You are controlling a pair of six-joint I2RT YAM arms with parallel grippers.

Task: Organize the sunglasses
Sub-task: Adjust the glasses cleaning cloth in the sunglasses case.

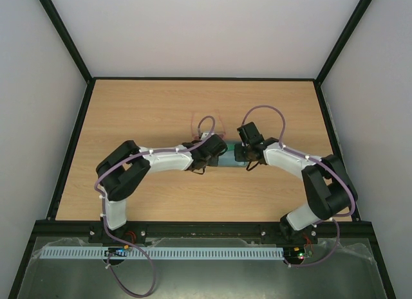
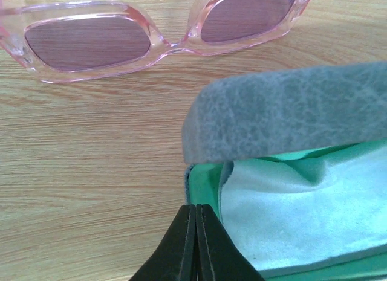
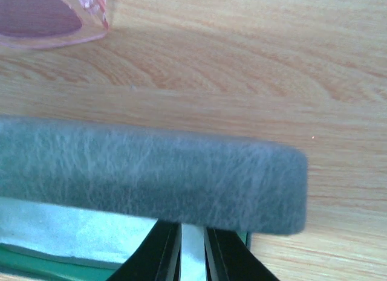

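Note:
The sunglasses (image 1: 209, 126), with a pink see-through frame and purple lenses, lie on the wooden table just beyond the case (image 1: 229, 159). They fill the top of the left wrist view (image 2: 175, 46), and one corner of the sunglasses (image 3: 36, 21) shows in the right wrist view. The blue-grey case lid (image 2: 290, 112) stands raised over a green lining. A light-blue cloth (image 2: 302, 214) lies inside. My left gripper (image 2: 195, 209) is shut at the case's left end with nothing between its jaws. My right gripper (image 3: 192, 232) reaches under the lid (image 3: 151, 172), a pale strip of cloth showing between its slightly parted jaws; its tips are hidden.
Both arms (image 1: 167, 161) meet at mid-table over the case, the left gripper (image 1: 216, 154) and the right gripper (image 1: 241, 159) a short way apart. Black frame rails (image 1: 71, 144) edge the tabletop on the left, right and far sides. A purple cable (image 1: 264, 109) arches above the right wrist.

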